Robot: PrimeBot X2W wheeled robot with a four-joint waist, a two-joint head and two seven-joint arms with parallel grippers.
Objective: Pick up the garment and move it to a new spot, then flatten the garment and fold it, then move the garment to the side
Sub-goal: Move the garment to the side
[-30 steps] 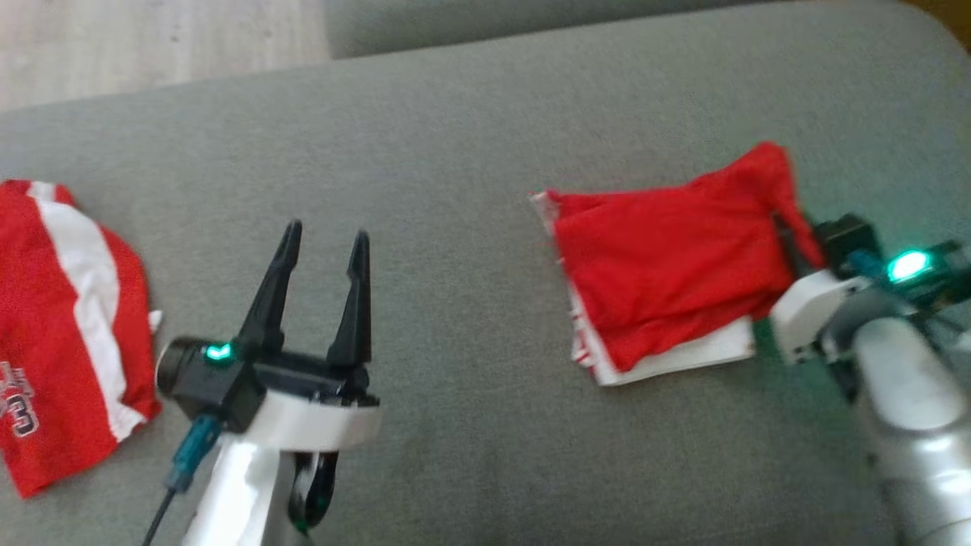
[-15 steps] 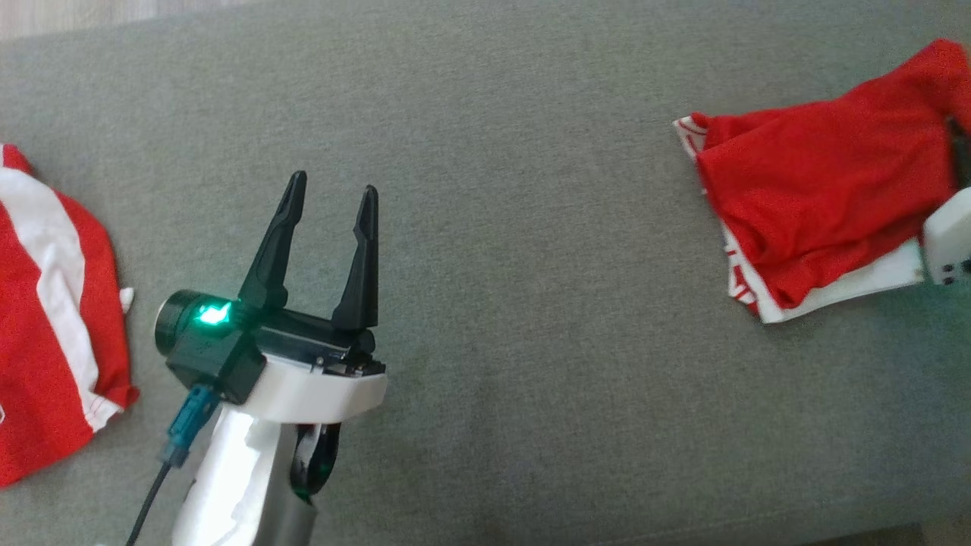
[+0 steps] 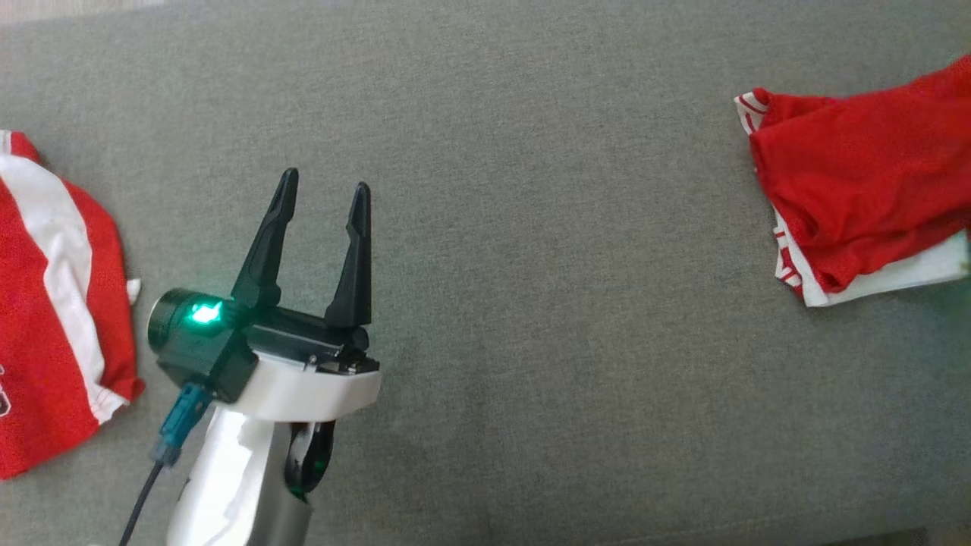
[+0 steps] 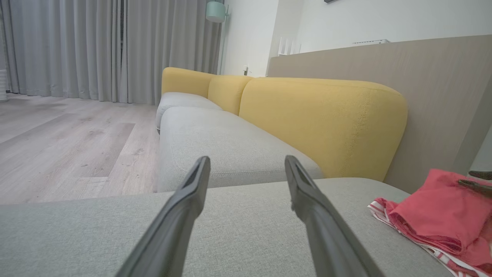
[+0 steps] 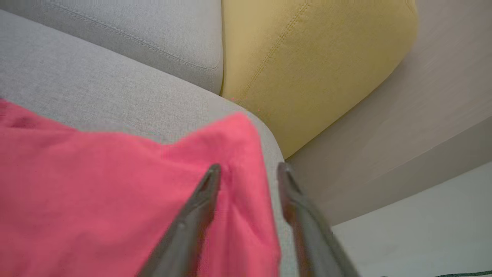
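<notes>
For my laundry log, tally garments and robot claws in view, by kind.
Garments: 2, folded garment and striped garment
Claws: 2, left claw and right claw
Total: 4

The folded red garment (image 3: pixel 857 182) is matt, fine-mesh cloth; the sofa seat (image 3: pixel 531 227) is coarse-woven grey fabric. The left gripper (image 3: pixel 325 182) has matt black plastic fingers (image 3: pixel 267 246) and a glossy white shell (image 3: pixel 303 390).

Two garments: folded garment (image 3: pixel 857 182) at three o'clock, striped garment (image 3: pixel 45 318) at nine. Two grippers: left gripper (image 3: pixel 325 183), right gripper (image 5: pixel 249 166).
</notes>
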